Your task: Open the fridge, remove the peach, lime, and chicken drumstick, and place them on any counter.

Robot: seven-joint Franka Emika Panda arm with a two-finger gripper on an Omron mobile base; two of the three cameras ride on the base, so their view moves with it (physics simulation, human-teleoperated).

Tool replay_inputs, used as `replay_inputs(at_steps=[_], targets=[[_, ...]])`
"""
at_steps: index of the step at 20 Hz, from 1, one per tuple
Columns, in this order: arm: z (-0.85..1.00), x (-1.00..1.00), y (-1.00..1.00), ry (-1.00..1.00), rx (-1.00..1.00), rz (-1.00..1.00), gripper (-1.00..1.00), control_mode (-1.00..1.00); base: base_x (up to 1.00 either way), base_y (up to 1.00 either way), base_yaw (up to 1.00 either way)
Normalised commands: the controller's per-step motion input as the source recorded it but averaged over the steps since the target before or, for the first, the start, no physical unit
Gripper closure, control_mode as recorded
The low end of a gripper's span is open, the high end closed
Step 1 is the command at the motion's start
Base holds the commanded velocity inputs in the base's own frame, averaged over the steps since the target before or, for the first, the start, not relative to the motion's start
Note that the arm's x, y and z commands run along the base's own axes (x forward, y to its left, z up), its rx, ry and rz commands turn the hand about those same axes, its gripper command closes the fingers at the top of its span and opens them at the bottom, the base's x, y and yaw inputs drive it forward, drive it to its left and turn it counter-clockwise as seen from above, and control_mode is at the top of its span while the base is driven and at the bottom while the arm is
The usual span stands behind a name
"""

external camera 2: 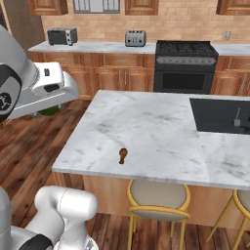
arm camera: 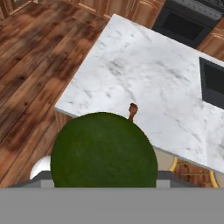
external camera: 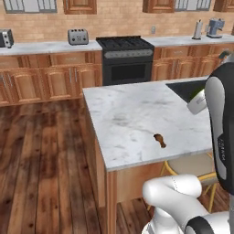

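Pincer clamped around the lime (arm camera: 103, 151), a round ball. Beyond it, the chicken drumstick (arm camera: 132, 110) lies on the counter (arm camera: 144, 78), thin bone end toward the pincer.

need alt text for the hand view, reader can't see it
A dark green lime held in the gripper fills the foreground, above the near corner of the white marble island counter. A small brown chicken drumstick lies on the counter just beyond it.

lime (arm camera: 103, 149) between hand's fingers — drumstick (arm camera: 132, 110) partly covered (bone end)
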Motion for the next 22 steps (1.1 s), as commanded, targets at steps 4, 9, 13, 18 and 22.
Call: replay_inputs(at_steps=[4, 9, 13, 18, 22], targets=[[0.00, 0.00, 0.00, 0.00, 0.00, 0.00, 1.00, 1.00, 0.67, -1.00, -0.10], [0.00, 0.00, 0.00, 0.00, 0.00, 0.00, 1.00, 1.00, 0.17, -0.15, -0.01], [0.00, 0.00, 0.00, 0.00, 0.00, 0.00, 1.00, 1.00, 0.06, -0.04, 0.00], [0.00, 0.00, 0.00, 0.00, 0.00, 0.00, 1.00, 1.00, 0.01, -0.04, 0.00], [-0.28, 0.25, 0.00, 0.11, 0.00, 0.00, 1.00, -1.00, 0.05, 0.00, 0.00]])
